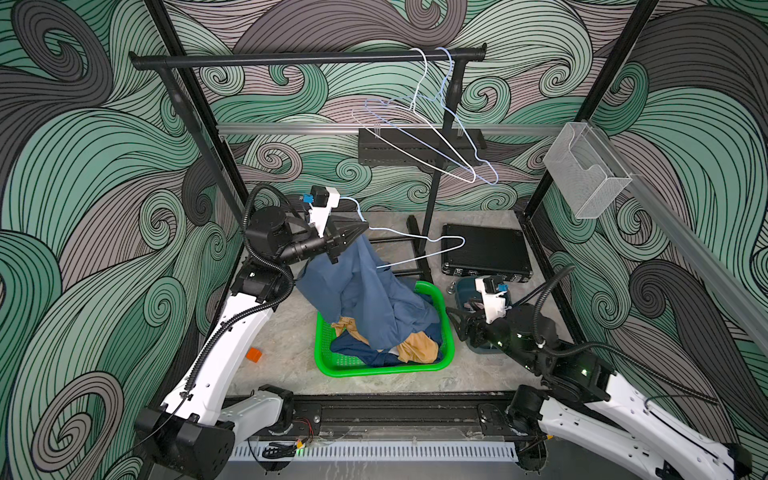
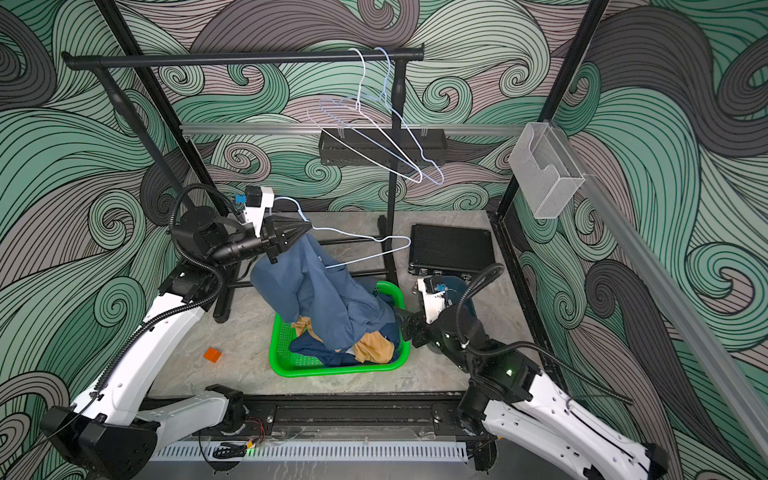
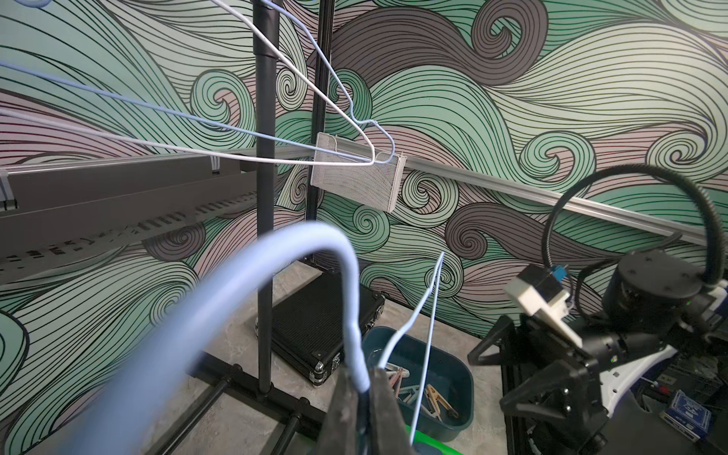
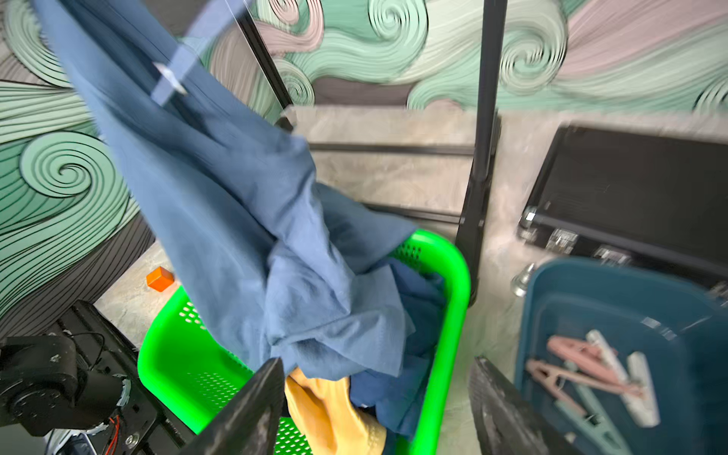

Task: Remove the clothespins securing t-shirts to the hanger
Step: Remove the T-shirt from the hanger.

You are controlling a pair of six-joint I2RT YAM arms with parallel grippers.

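One hanger (image 3: pixel 350 299): neck clamped in the closed left gripper (image 3: pixel 361 388); long axis points to the right.
Shirt (image 1: pixel 365 291): blue, draped off the hanger, tail in the basket (image 4: pixel 459 295).
Right gripper (image 4: pixel 376 364): jaws apart, empty, low beside the basket; the shirt's top lies above it, toward the left arm.
Pegs (image 4: pixel 575 350): several in the bin (image 4: pixel 559 275); a blurred pale one (image 4: pixel 169 80) may be on the shirt.

Swirl-patterned green and grey walls (image 1: pixel 83 166) — grey marbled floor (image 1: pixel 291 345), black garment rack (image 1: pixel 291 60).

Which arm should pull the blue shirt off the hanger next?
Right, probably. The right claw is open beside the basket, facing the shirt; the left claw is shut on the hanger, holding it up.
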